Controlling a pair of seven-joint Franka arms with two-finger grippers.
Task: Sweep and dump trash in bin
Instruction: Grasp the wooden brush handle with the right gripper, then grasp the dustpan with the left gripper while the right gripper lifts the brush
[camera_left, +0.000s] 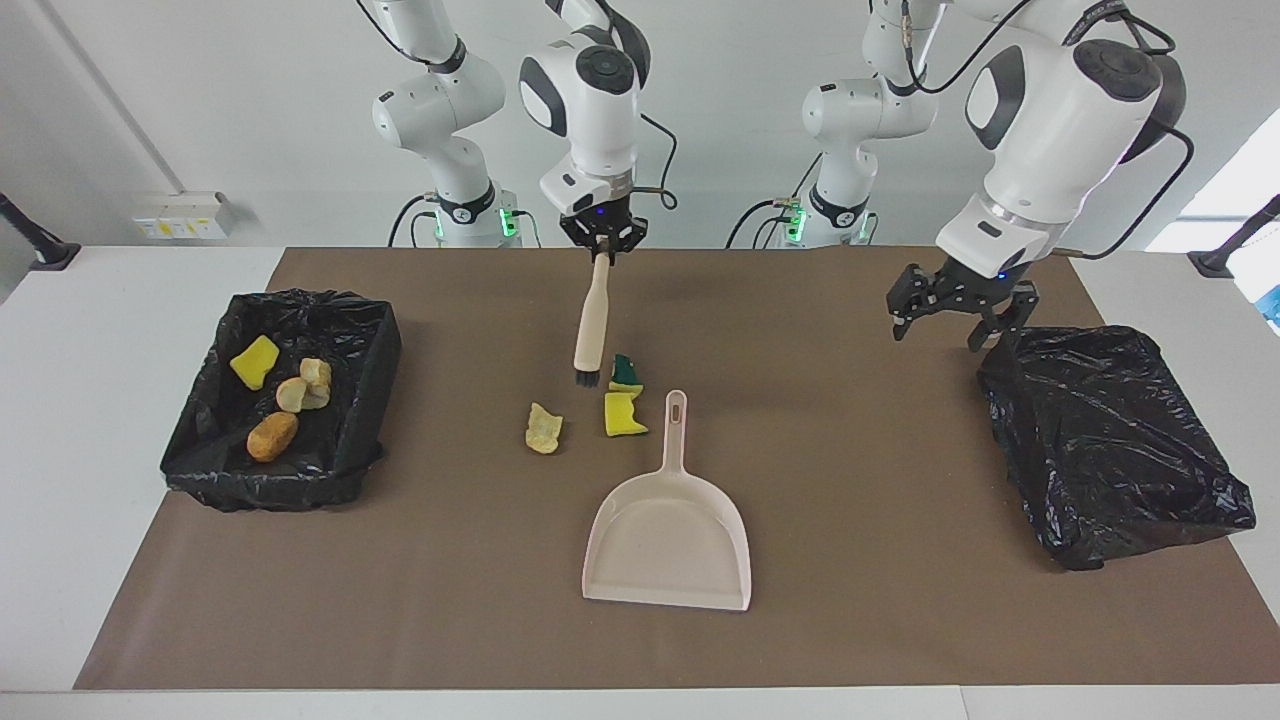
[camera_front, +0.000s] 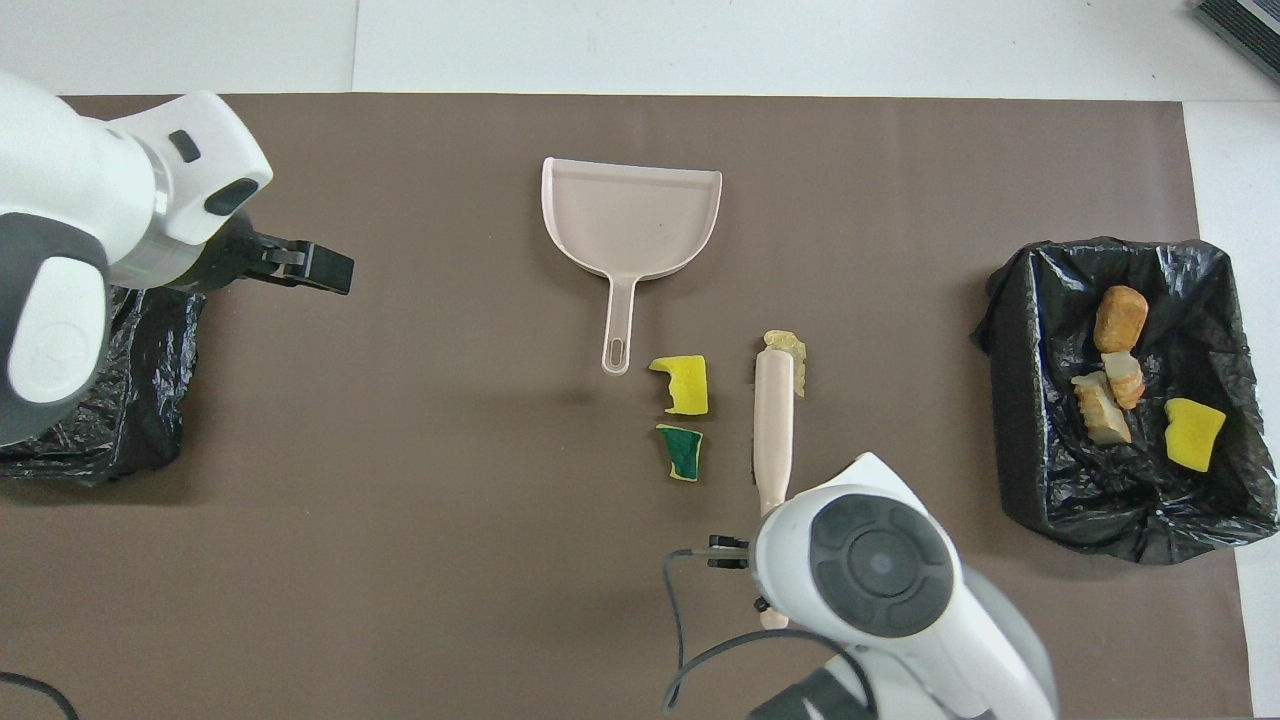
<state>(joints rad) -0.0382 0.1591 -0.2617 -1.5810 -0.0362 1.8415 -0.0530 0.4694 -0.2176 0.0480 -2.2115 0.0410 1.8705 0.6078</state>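
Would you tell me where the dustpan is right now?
The dustpan lies flat mid-table on the brown mat, its handle pointing toward the robots, with the yellow sponge chunk just beside the handle's tip.

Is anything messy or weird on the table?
Yes. Three scraps lie loose on the mat beside the dustpan handle: a yellow sponge chunk, a green-backed chunk and a pale lump. The open bin already holds four. The other black bag looks crumpled shut, showing no opening.

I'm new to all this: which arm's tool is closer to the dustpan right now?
The right. The right tool holds the brush up over the scraps beside the dustpan handle. The left tool, open, hangs by the covered black bin at the left arm's end of the table.
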